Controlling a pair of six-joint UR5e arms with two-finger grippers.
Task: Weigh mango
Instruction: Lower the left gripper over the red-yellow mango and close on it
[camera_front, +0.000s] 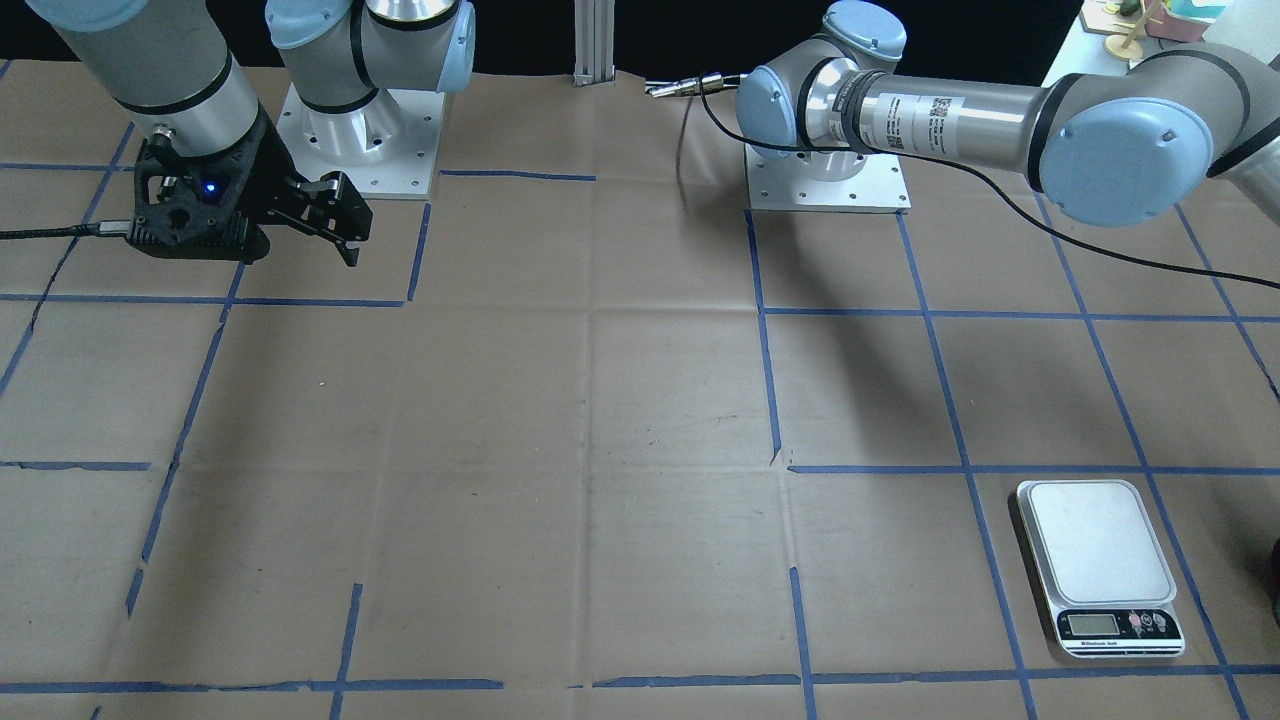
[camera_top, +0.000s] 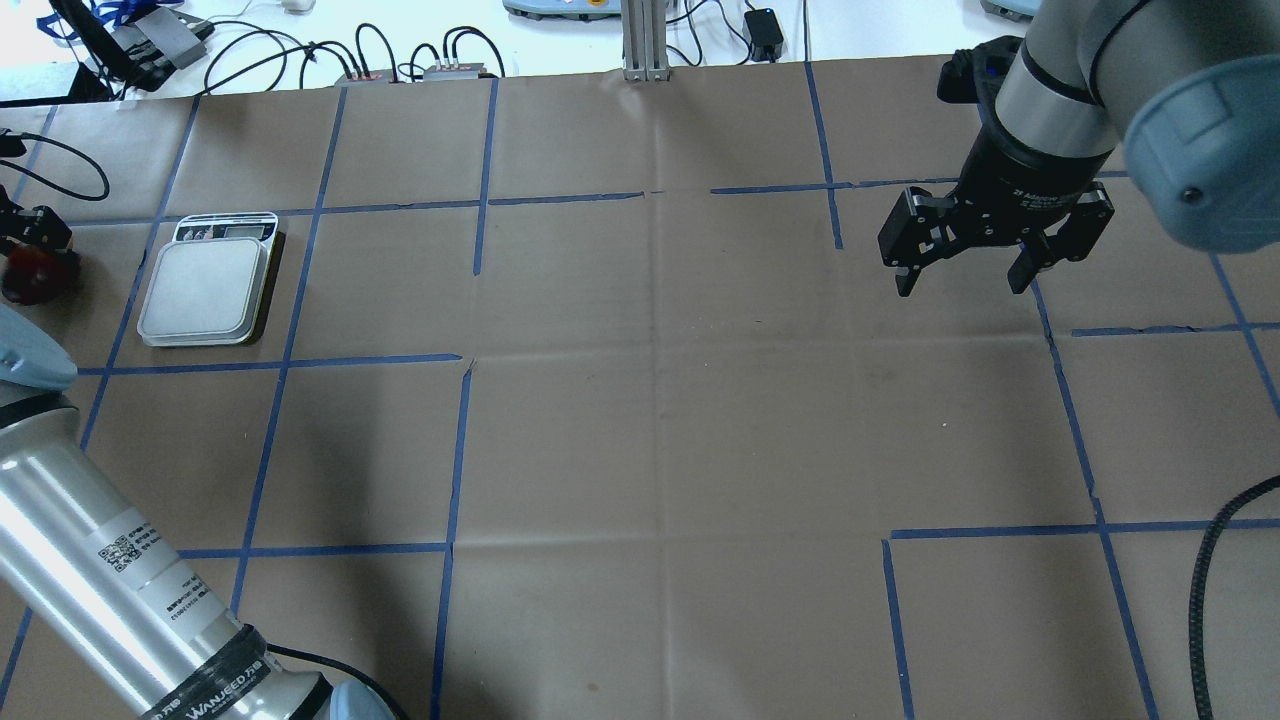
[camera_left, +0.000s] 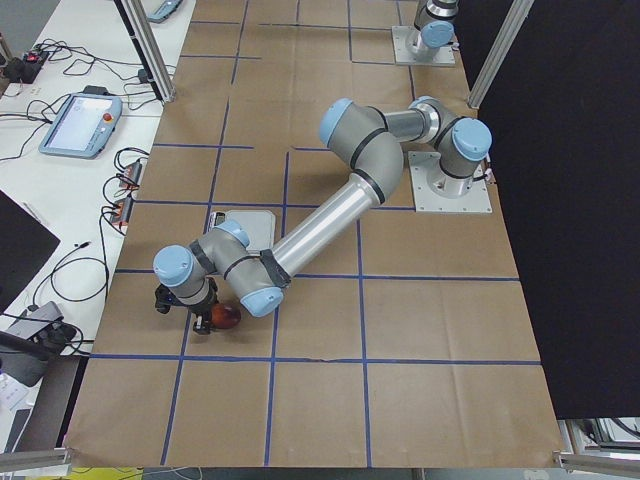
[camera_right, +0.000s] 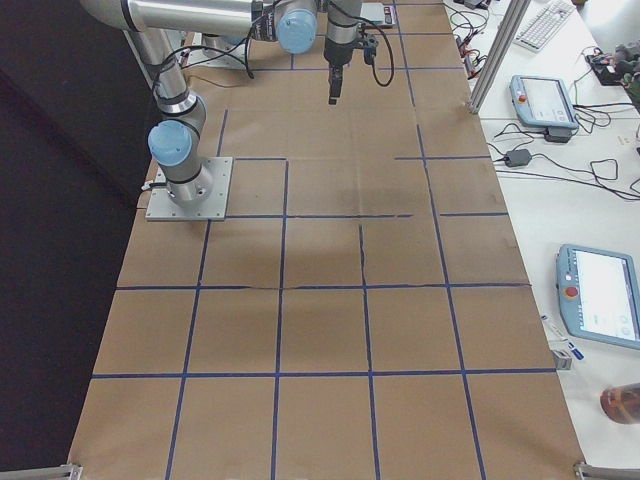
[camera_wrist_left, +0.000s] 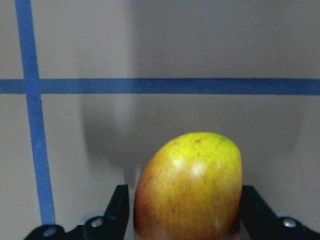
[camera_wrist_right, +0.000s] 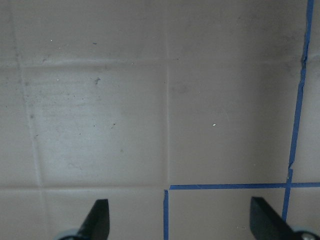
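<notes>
Mango (camera_wrist_left: 189, 187) (yellow tip, reddening toward base) is clamped in left end effector (camera_wrist_left: 185, 192) — right end effector (camera_top: 962, 288) spread wide.

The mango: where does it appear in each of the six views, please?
Front-facing: not clearly visible; scale lower right.
Overhead: mango at far left edge, left of the scale.
Exterior left: mango lower left, nearer than the scale.
Exterior right: not in it.
Left wrist: mango bottom centre.
Right wrist: not in it.
Shared landmark: the scale.
</notes>
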